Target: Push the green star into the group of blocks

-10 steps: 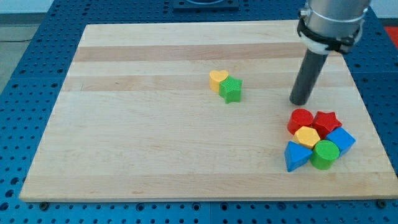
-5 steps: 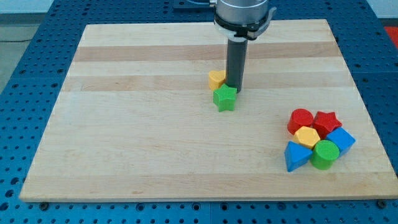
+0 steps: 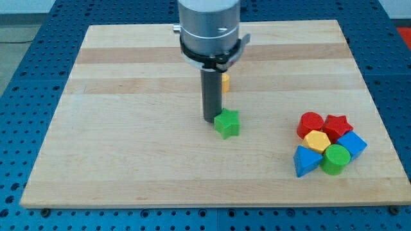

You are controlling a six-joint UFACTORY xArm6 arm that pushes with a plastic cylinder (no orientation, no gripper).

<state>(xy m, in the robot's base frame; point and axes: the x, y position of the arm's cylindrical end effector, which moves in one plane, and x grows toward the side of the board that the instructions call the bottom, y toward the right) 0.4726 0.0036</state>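
Observation:
The green star [image 3: 227,123] lies near the middle of the wooden board [image 3: 128,128]. My tip [image 3: 210,119] rests on the board right against the star's left side. The group of blocks sits at the view's lower right: a red cylinder [image 3: 311,122], a red star [image 3: 338,124], a yellow hexagon [image 3: 316,140], a blue block [image 3: 352,144], a blue triangle [image 3: 306,160] and a green cylinder [image 3: 335,159]. The star is well to the left of the group.
A yellow heart block [image 3: 225,81] sits above the green star, mostly hidden behind the rod. The board lies on a blue perforated table [image 3: 26,96].
The rod has swept from the view's right to the star's left side. The green star has moved downward, away from the yellow heart.

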